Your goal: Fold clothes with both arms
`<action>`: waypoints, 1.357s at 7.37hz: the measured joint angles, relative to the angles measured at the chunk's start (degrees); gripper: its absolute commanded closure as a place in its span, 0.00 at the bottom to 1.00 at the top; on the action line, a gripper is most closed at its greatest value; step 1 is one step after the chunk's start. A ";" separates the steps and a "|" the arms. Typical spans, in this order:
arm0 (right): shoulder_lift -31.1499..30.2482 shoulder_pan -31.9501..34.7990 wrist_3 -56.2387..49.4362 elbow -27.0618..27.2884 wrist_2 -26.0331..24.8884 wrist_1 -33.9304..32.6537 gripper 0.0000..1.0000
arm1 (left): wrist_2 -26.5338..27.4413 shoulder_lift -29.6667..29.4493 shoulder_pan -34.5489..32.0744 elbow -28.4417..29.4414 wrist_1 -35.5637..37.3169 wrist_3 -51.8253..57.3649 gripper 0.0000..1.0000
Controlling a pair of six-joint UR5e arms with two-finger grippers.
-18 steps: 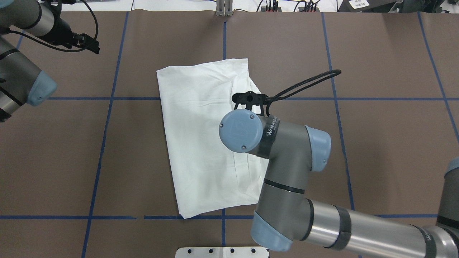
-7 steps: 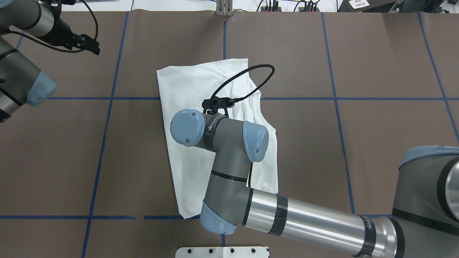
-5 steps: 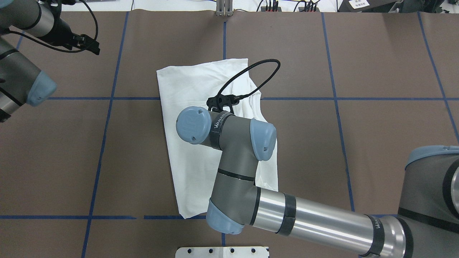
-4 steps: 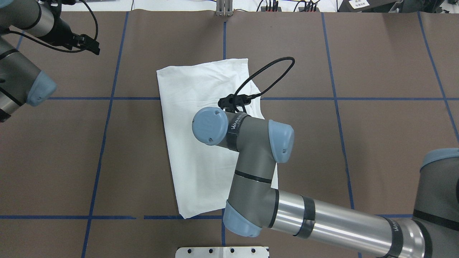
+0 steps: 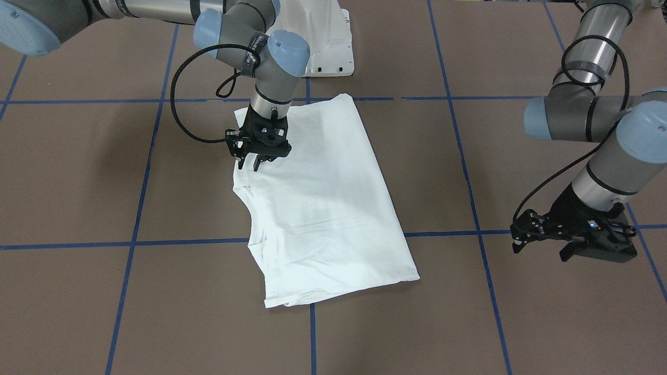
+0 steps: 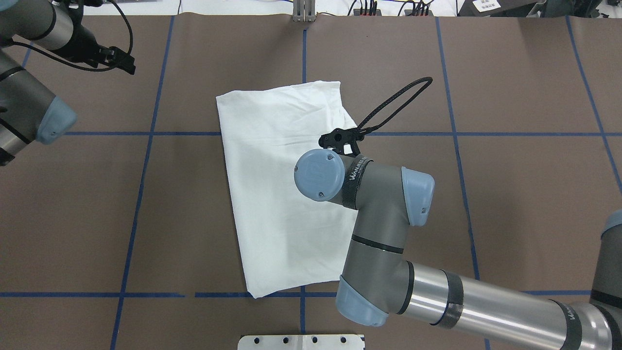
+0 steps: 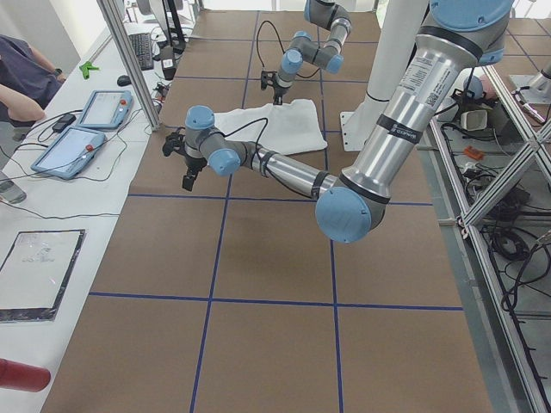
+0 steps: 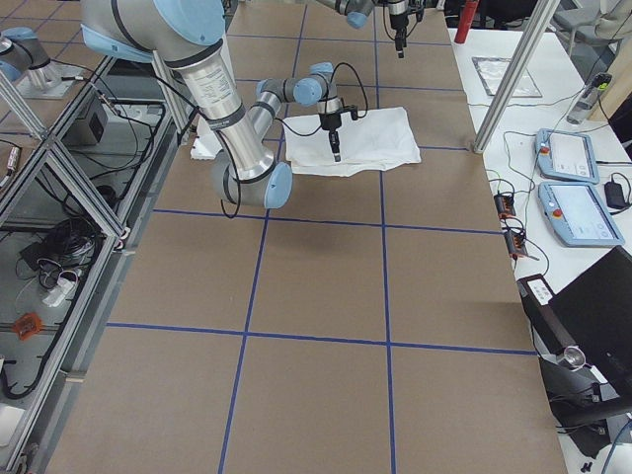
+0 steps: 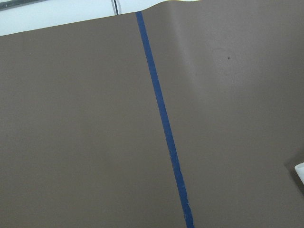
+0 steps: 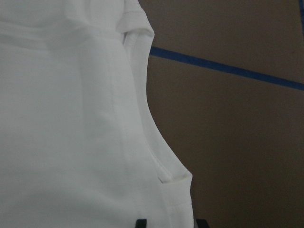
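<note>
Since half a second ago the right arm has swung back toward the robot's right, from over the middle of the garment to its right-hand edge. The white long-sleeved T-shirt has slid slightly the same way. The right gripper slants down at that edge, near the end closer to the robot. Its fingers are parted by a small gap with nothing gripped between them, and the right wrist view shows both tips apart over the hemmed cloth. Whether they touch the fabric cannot be told. The shirt lies folded into a long, plain white oblong, slanted across the blue tape lines on the brown table cover, just in front of the white pedestal base. The left gripper hangs well off to the robot's left above bare cover, fingers apart and empty, clear of the shirt.
</note>
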 measured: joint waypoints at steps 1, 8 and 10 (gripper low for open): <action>-0.51 0.13 0.27 0.22 0.29 3.88 0.00 | -0.19 0.00 0.00 -0.07 0.00 0.00 0.00; -16.03 3.06 2.28 12.76 8.93 26.06 0.00 | 2.14 13.63 19.30 -25.46 0.63 -28.38 0.00; -16.31 3.32 2.30 12.84 9.11 26.19 0.00 | 9.93 13.95 31.51 -28.28 0.69 -43.92 0.00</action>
